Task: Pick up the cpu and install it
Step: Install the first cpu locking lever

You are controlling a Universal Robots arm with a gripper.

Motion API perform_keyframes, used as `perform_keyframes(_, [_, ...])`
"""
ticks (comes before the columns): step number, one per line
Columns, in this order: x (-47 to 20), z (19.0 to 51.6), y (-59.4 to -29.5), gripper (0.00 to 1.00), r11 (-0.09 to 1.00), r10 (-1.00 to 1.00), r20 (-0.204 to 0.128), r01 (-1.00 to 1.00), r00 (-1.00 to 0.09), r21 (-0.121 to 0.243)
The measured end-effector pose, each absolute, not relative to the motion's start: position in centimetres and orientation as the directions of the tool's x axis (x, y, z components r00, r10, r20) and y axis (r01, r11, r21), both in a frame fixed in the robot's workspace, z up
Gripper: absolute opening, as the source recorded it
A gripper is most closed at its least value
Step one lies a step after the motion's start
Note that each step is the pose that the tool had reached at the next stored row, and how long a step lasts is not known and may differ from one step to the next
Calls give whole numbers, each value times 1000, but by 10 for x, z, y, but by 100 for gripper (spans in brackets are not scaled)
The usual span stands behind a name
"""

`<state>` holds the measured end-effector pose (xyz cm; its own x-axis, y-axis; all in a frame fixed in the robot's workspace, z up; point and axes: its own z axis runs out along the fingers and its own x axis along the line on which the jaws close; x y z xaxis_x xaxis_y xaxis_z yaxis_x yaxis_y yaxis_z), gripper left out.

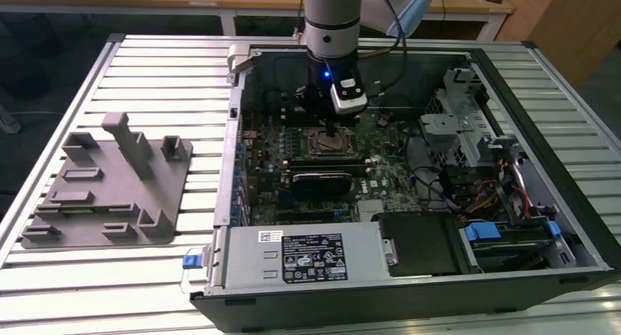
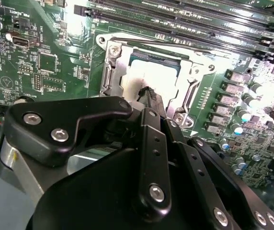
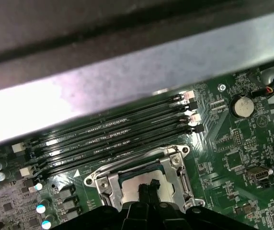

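Observation:
The cpu (image 2: 149,72) lies flat inside the metal-framed socket (image 2: 112,67) on the green motherboard, and its silver top glares bright. My gripper (image 2: 146,92) is straight over it, its two black fingers pressed together with nothing between them. The tips are at or just above the chip's top; I cannot tell whether they touch. In the first wrist view the cpu (image 3: 130,184) shows beside the shut gripper (image 3: 147,188) within the socket frame (image 3: 103,181). In the exterior view the gripper (image 1: 333,134) reaches down into the open computer case over the socket (image 1: 318,140).
Black memory slots (image 3: 113,132) run alongside the socket. The case wall (image 1: 238,131) and drive cage (image 1: 461,124) enclose the board. The power supply (image 1: 301,255) sits at the case's near end. A grey plastic fixture (image 1: 107,182) stands on the slatted table at the exterior view's left.

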<state>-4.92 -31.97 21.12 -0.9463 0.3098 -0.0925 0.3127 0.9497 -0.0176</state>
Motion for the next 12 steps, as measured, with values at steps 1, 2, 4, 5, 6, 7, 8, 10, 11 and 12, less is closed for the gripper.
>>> perform_keyframes(1, [-49, 211, -320, 11, 950, 310, -92, 313, -946, -18])
perform_keyframes(2, [-49, 211, -320, 11, 950, 310, -92, 313, -946, -18])
perform_keyframes(4, [-49, 212, -320, 11, 950, 310, -92, 313, -946, -18])
perform_keyframes(5, [-49, 213, -320, 11, 950, 310, -92, 313, -946, -17])
perform_keyframes(6, [-49, 215, -320, 11, 950, 310, -92, 313, -946, -17])
perform_keyframes(7, [-49, 218, -320, 11, 950, 310, -92, 313, -946, -17])
perform_keyframes(8, [-49, 220, -320, 11, 950, 310, -92, 313, -946, -17])
perform_keyframes(10, [-49, 226, -320, 11, 950, 310, -93, 313, -946, -17])
perform_keyframes(11, [-49, 229, -320, 11, 950, 310, -92, 313, -946, -18])
perform_keyframes(12, [-49, 232, -320, 11, 950, 310, -92, 313, -946, -17])
